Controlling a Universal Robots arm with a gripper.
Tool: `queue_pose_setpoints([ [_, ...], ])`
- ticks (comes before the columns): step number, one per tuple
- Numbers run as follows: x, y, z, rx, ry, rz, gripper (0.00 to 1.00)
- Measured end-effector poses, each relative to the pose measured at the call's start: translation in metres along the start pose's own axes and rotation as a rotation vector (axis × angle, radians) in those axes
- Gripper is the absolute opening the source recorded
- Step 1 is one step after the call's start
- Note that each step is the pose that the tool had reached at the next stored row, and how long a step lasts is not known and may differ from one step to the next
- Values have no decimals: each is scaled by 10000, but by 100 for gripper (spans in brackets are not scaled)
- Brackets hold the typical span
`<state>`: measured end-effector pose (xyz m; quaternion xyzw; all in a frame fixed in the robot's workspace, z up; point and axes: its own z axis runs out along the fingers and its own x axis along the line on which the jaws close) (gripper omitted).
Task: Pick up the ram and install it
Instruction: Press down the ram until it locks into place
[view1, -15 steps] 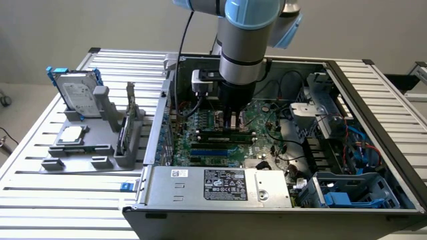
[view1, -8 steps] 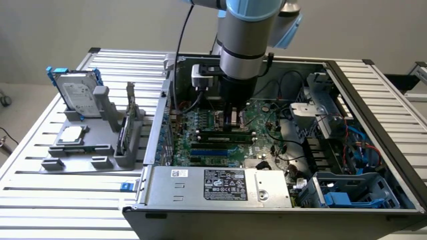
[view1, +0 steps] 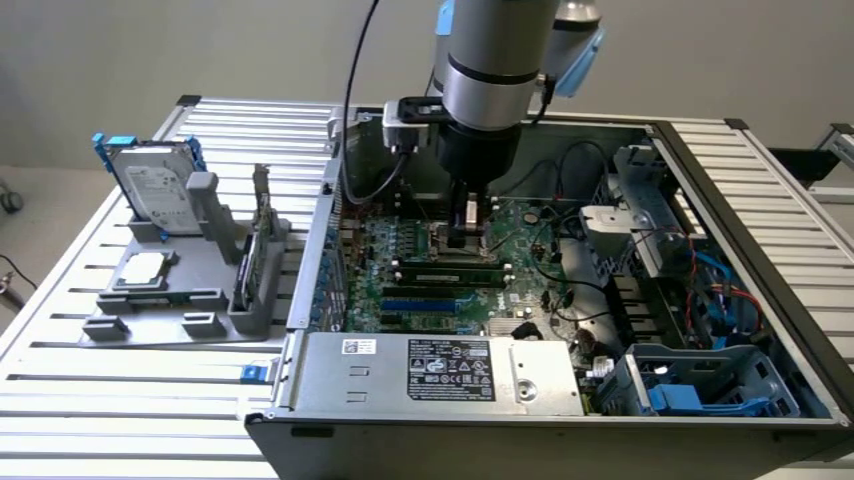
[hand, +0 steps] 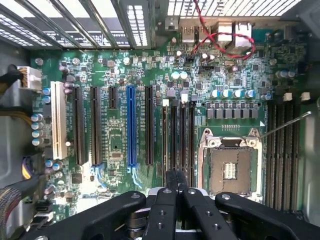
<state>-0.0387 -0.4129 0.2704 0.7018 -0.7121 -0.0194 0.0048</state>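
Install step in hand: tool (hand: 176, 192) pinched narrow, pressing the ram (view1: 451, 271) edge-on into the motherboard's (hand: 150, 90) DIMM slots (hand: 177, 135), at nine o'clock of the CPU socket (hand: 231, 162); seating calls for straight, even downward force.

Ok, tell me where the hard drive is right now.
The hard drive stands upright in the grey holder on the exterior view's left, outside the computer case, with the square processor chip lying just beside it, nearer the camera.

A slatted metal table (view1: 80, 400) carried an open computer case (view1: 441, 420) and, on the exterior view's left, a grey parts stand (view1: 200, 300).
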Motion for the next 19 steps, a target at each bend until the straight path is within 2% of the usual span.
queue_pose_setpoints([
  [3,-1,1,-35,-3,-1,-7,11],
  [19,-1,1,-36,-4,-1,-8,11],
])
